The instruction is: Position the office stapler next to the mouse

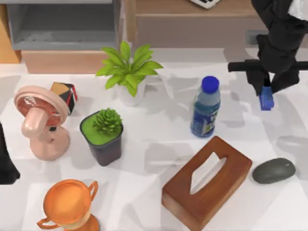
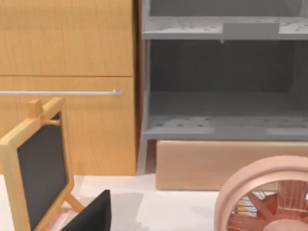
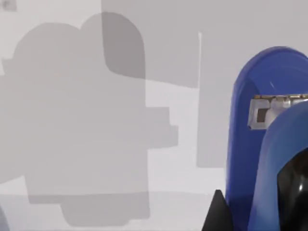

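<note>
While my right gripper is hanging high over the table at about two o'clock, I am pinching the office stapler tight between its fingers. I am holding the little blue stapler up in the air, with one end pointing down, and it is not touching the table. In my right wrist view the office stapler is looking big and blue, with a small silver part near its rounded end, over the white table and its grey shadows. I am seeing the mouse lying flat at about four o'clock, just beside the wooden tissue box and well apart from the stapler. I am seeing the blue-capped bottle standing near the middle. I am resting my left arm at nine o'clock
</note>
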